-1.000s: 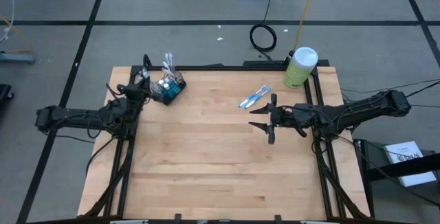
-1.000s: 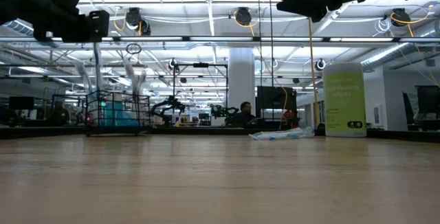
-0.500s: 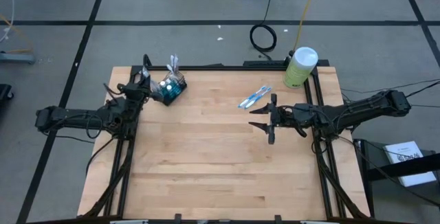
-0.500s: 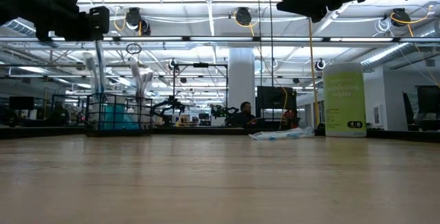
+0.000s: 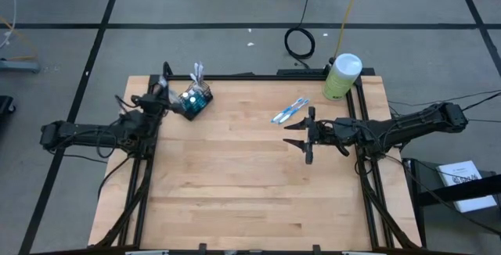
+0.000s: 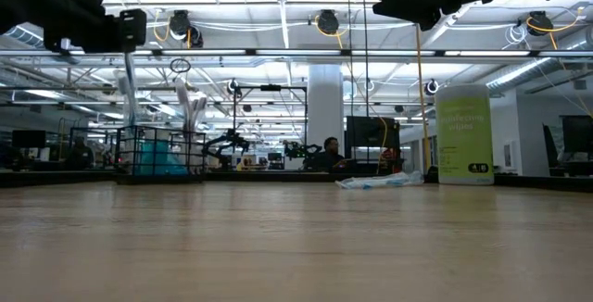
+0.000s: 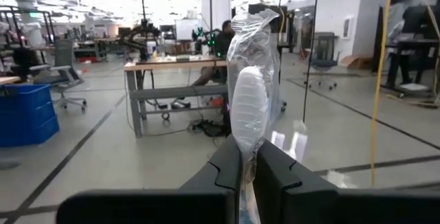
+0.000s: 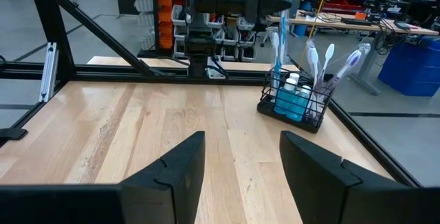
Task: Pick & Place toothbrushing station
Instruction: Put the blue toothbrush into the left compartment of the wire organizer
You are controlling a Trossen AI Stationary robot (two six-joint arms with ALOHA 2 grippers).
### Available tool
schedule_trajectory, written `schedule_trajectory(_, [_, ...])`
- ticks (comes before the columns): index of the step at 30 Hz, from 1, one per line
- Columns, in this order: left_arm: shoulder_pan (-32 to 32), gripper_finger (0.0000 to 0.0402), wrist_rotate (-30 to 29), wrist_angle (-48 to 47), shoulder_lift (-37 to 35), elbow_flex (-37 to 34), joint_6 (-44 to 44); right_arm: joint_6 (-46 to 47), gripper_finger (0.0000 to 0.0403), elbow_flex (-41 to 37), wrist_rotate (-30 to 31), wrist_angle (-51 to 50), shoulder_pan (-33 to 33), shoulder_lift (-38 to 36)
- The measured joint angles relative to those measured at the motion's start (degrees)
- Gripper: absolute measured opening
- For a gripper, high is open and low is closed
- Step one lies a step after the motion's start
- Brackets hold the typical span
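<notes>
The dark wire-mesh holder (image 5: 196,99) stands at the table's far left with several blue-and-white toothbrushes upright in it; it also shows in the right wrist view (image 8: 295,102) and the low view (image 6: 159,150). My left gripper (image 5: 162,93) is just left of it, shut on a wrapped toothbrush (image 7: 249,104). A few wrapped toothbrushes (image 5: 290,111) lie flat on the table at the far right. My right gripper (image 5: 305,139) hovers open and empty just near of them. My left gripper pinches the wrapped toothbrush just below its head (image 7: 247,145) between its two fingers. The fingers reach in level from the table's left and lie across it. The toothbrush stands upright, head above the fingers, and its blue handle (image 8: 279,59) runs down into the holder's left corner.
A pale green canister with a white lid (image 5: 342,75) stands at the far right corner. Black frame rails (image 5: 362,114) run along the table's sides. A cable coil (image 5: 299,42) lies on the floor beyond the far edge. The table's middle and near half are bare wood (image 5: 243,192).
My left gripper, still shut on the toothbrush, has stayed about where it was. The holder, tilted a second ago, now stands level and has moved a little.
</notes>
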Motion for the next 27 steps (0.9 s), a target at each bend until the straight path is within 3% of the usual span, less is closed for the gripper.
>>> schedule_trajectory(16, [1.14,0.0014,0.57,-29.61,-0.04,0.09,-30.44,0.00,0.0183,0.00,0.00,-0.04,0.00,0.00])
schedule_trajectory(27, [1.14,0.0014,0.01,-32.23,-0.02,0.11,-31.88,0.00,0.0183,0.00,0.00,0.00,0.02,0.00])
